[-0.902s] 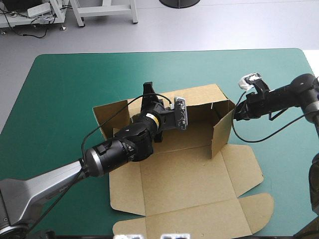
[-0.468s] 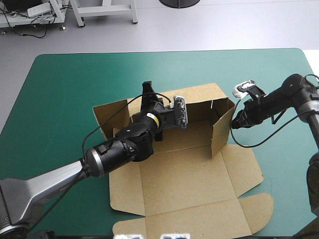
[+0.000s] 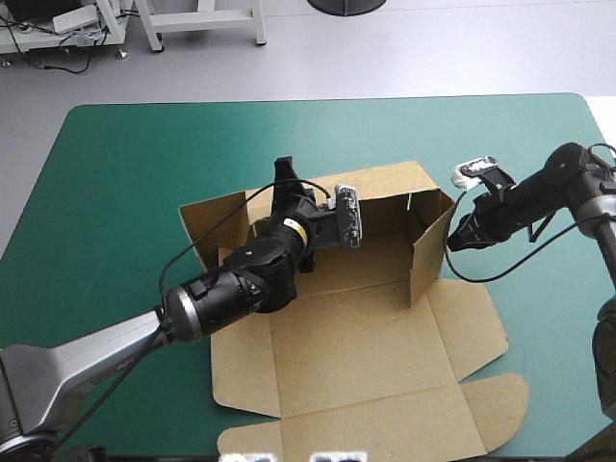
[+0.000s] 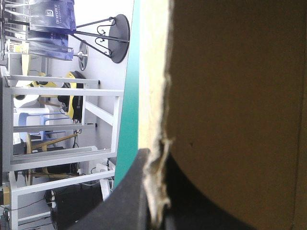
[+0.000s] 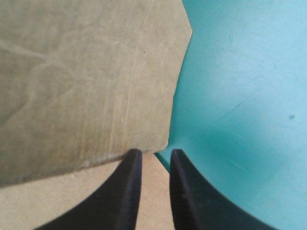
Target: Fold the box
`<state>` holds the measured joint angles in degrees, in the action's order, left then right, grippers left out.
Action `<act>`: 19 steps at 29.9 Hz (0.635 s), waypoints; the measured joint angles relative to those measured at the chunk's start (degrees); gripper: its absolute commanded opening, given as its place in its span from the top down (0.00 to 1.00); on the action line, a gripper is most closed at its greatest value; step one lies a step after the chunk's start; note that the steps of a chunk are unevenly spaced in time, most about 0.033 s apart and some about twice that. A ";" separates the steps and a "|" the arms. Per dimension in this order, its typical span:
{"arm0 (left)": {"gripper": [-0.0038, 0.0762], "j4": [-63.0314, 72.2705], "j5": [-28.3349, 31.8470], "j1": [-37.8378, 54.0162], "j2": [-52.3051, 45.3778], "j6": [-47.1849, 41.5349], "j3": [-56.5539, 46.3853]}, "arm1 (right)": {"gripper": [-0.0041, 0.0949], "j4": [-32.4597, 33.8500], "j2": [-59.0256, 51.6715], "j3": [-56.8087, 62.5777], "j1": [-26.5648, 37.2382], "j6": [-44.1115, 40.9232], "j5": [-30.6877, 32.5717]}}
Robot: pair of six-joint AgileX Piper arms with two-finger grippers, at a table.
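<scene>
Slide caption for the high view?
Left gripper clamps the back wall of the box; right gripper is at its raised right wall's edge.

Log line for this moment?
left gripper: shut on back wall | right gripper: outside right wall | box: front panels flat

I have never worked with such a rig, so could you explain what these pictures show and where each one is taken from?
It is a robot with two arms at a table with a teal-green cover. One picture looks down from above; the other two come from cameras at the wrists. A brown box, a cut board sheet partly folded, lies there. The left gripper pinches its raised back wall; the right gripper, fingers almost together, sits empty beside the raised right wall.
</scene>
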<state>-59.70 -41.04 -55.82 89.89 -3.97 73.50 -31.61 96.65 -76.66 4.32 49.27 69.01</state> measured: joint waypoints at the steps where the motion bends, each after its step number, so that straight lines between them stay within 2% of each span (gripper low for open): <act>1: 0.96 -0.05 -0.11 0.00 0.00 0.00 0.00 | 0.67 0.51 -0.32 0.00 0.00 -0.52 0.00; 4: 0.96 -0.10 -0.16 0.00 0.00 0.00 0.00 | 0.62 1.13 -1.79 0.01 0.00 -1.40 0.19; 12: 0.96 -0.12 -0.34 0.00 0.00 -0.14 0.00 | 0.62 0.76 -2.62 0.01 -0.21 -2.51 0.74; 19: 0.96 -0.12 -0.41 -0.02 0.00 -0.20 0.00 | 0.62 0.97 -2.74 0.01 -3.04 -1.84 0.88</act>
<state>-59.83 -41.45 -55.84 89.89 -4.17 73.50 -30.63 93.92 -76.64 1.27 47.43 69.89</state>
